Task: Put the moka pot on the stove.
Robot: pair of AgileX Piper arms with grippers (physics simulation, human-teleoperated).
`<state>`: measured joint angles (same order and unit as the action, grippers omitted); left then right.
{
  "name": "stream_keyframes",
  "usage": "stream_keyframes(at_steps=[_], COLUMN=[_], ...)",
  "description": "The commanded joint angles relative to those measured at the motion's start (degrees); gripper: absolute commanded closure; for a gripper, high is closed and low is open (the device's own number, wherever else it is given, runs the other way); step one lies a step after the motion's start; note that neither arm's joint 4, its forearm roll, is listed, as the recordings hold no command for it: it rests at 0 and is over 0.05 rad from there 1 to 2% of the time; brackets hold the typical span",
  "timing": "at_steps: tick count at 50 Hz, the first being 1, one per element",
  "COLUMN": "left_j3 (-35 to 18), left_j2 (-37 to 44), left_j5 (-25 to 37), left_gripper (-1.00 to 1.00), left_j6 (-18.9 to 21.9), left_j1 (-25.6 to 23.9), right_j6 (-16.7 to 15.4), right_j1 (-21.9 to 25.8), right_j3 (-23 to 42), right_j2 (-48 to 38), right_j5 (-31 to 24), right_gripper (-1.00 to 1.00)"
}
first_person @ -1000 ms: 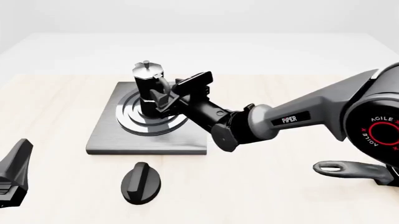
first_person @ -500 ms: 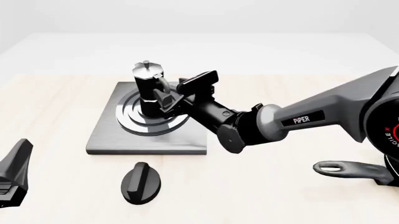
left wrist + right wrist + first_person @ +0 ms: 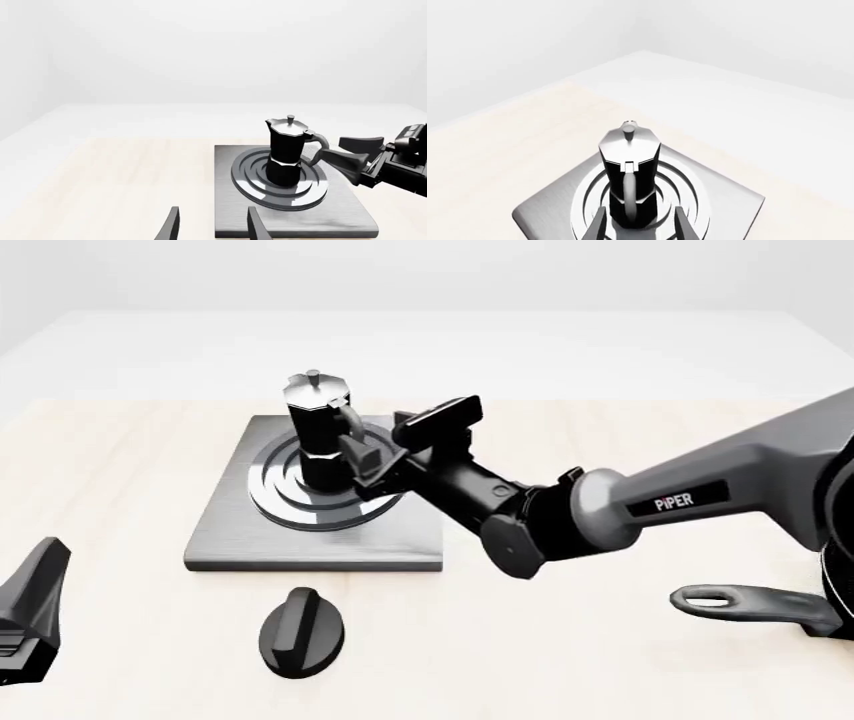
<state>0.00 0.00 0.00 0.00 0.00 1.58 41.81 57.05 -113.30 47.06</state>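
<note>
The black moka pot (image 3: 318,435) with its silver lid stands upright on the ringed burner of the dark-grey stove (image 3: 227,530). My right gripper (image 3: 400,440) is open and empty, just right of the pot's handle, its fingertips apart from it. In the right wrist view the pot (image 3: 629,165) stands on the stove (image 3: 727,200) just ahead of the open gripper (image 3: 640,227). My left gripper (image 3: 30,600) rests low at the near left, open and empty. The left wrist view shows its open gripper (image 3: 213,227), the pot (image 3: 287,150), the stove (image 3: 333,215) and the right gripper (image 3: 347,151).
A black oval knob (image 3: 302,632) lies on the table in front of the stove. The long handle of a black pan (image 3: 747,605) shows at the near right, under my right arm.
My right gripper has drawn back to the right, away from the pot's handle. The pot stays upright on the burner. The left arm has not moved.
</note>
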Motion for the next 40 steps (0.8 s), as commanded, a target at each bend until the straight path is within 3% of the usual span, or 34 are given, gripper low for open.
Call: stream_keyframes(at_steps=[1,40], left_j3=[0.0,0.0], left_j2=[0.0,0.0], left_j5=[0.0,0.0], left_gripper=[-1.0,-1.0], left_j6=[0.0,0.0], left_j1=[0.0,0.0], right_j6=[0.2,-0.2], right_j1=[-0.5,-1.7], right_j3=[-2.4,-7.2], right_j2=[1.3,5.3], right_j5=[0.9,2.0], right_gripper=[-1.0,-1.0])
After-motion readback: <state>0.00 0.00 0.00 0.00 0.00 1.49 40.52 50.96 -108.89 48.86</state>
